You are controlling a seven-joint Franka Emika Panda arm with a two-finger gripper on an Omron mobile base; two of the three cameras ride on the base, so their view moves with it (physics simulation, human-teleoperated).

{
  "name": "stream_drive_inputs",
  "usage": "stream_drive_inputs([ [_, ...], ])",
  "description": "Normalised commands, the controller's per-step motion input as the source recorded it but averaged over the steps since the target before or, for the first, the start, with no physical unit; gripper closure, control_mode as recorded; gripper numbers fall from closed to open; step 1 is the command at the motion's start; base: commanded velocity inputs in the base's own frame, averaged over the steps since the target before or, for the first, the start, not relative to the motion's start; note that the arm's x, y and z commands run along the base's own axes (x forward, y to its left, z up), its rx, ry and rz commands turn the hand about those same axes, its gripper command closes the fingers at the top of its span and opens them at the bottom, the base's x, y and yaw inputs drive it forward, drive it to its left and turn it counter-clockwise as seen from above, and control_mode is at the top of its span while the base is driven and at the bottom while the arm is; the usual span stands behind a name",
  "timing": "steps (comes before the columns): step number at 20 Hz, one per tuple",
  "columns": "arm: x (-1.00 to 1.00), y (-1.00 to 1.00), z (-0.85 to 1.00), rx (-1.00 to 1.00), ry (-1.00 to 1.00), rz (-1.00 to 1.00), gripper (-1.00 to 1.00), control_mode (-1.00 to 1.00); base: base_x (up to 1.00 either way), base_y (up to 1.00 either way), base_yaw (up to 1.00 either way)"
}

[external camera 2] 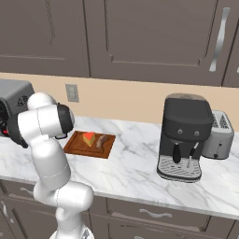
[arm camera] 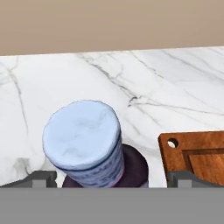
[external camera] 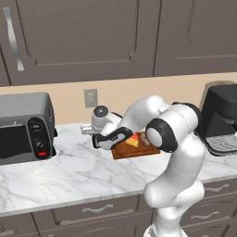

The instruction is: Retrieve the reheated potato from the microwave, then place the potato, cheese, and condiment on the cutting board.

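The gripper is standing wide open, its two dark finger tips showing on either side of the bottle, which is sitting upright between them on the counter; whether the tips are touching it cannot be told. The bottle is showing a round pale bluish cap with a mottled top and ribbed edge, above dark brown shoulders. In the hand view it is standing just beside the board, off the board's corner, not on it. The board is a flat reddish-brown wooden rectangle with a raised rim and a small round hole in its corner. In the base views it is carrying an orange-yellow cheese wedge and, touching or just beside it, a brownish oblong potato. The counter is a glossy white marble slab with grey veins, running over grey-brown drawers with curved metal handles. Far left in the left base view, a silver toaster oven with round knobs is sitting against the beige wall. To the right of the board, well apart, a boxy black coffee machine is standing, with a silver toaster just beside it on its right. Dark panelled cabinets are hanging above.
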Motion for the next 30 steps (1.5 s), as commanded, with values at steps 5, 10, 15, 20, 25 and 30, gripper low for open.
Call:
stream_drive_inputs([
  [5,0.0,0.01,0.01,0.0,0.0,0.0,-1.0,-1.0,0.0,0.0,0.0],
  [10,0.0,0.01,0.04,0.0,0.0,0.0,-1.0,-1.0,0.0,0.0,0.0],
  [15,0.0,0.02,0.05,0.0,0.0,-0.03,-1.0,-1.0,0.0,0.0,0.0],
  [20,0.0,0.06,0.0,0.0,0.0,-0.12,-1.0,-1.0,0.0,0.0,0.0],
  [25,0.0,0.09,0.0,0.0,0.0,-0.18,-1.0,-1.0,0.0,0.0,0.0],
  [30,-0.02,0.08,-0.03,0.0,0.0,-0.2,-1.0,-1.0,0.0,0.0,0.0],
])
